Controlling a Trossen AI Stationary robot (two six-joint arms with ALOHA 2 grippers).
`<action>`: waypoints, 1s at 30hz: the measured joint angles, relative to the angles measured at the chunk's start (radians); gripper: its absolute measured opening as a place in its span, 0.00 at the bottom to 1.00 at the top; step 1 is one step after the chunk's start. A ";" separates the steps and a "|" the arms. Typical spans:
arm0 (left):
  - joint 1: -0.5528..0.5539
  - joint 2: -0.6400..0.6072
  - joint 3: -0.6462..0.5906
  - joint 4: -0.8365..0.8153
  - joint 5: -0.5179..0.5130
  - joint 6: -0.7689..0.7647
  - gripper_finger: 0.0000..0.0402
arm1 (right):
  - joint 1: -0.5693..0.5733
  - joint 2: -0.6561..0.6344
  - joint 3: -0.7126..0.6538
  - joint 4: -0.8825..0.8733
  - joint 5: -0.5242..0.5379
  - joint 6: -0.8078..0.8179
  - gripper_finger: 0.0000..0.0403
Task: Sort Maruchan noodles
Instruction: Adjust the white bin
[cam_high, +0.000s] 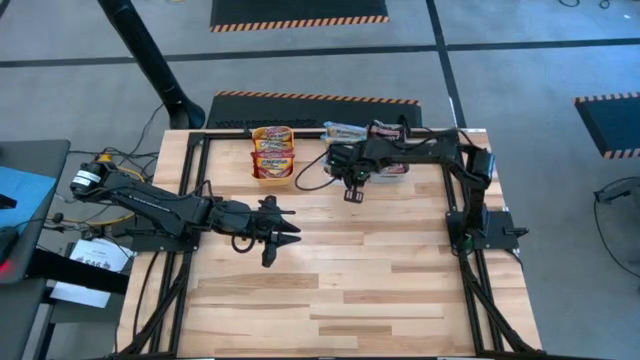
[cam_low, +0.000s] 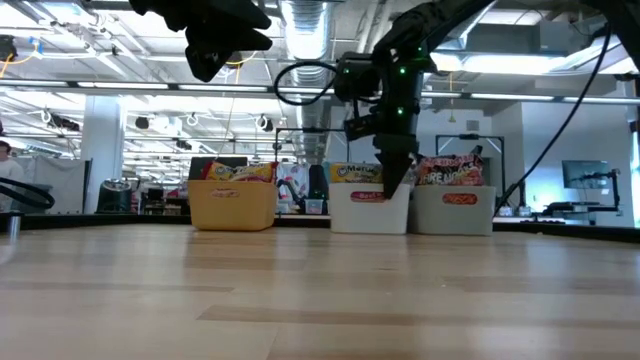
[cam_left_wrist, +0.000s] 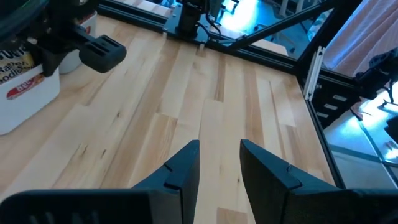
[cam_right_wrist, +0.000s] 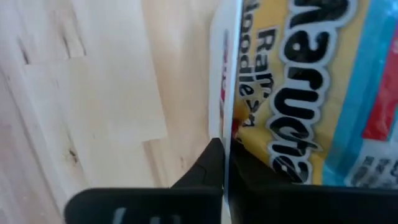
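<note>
Pale wood planks fill the table (cam_high: 340, 270), framed by black rails, with a bright workshop blurred behind it in the low view. Over at the far edge, the right gripper (cam_high: 352, 192) hangs nose-down just in front of the white bin (cam_low: 369, 210). Its wrist camera shows the two dark fingers (cam_right_wrist: 208, 167) pinched nearly together with the bin's thin white rim running between them; whether they actually grip it, I cannot tell. Right beside that rim, a blue-and-yellow Maruchan packet (cam_right_wrist: 323, 93) fills the right part of the view, cut off at the top and right. The right arm hides most of the white and grey bins from above. To the left, the orange bin (cam_low: 232, 205) is clear to see, with orange-yellow packets (cam_high: 272, 152) stacked inside. Red packets (cam_low: 455, 172) poke out of the grey bin (cam_low: 455, 210). Nearer the table's middle, the left gripper (cam_high: 283, 232) hovers over bare wood, fingers a narrow gap apart, holding nothing.
</note>
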 joint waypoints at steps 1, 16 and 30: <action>0.000 0.000 0.000 0.000 0.000 0.000 0.25 | 0.003 0.000 0.000 0.000 0.000 -0.010 0.03; 0.000 0.000 0.000 -0.012 -0.014 0.000 0.25 | 0.031 0.000 -0.002 0.078 -0.021 -0.205 0.03; 0.001 0.000 0.000 -0.015 -0.043 0.009 0.25 | 0.010 0.001 -0.002 0.138 -0.016 -0.256 0.03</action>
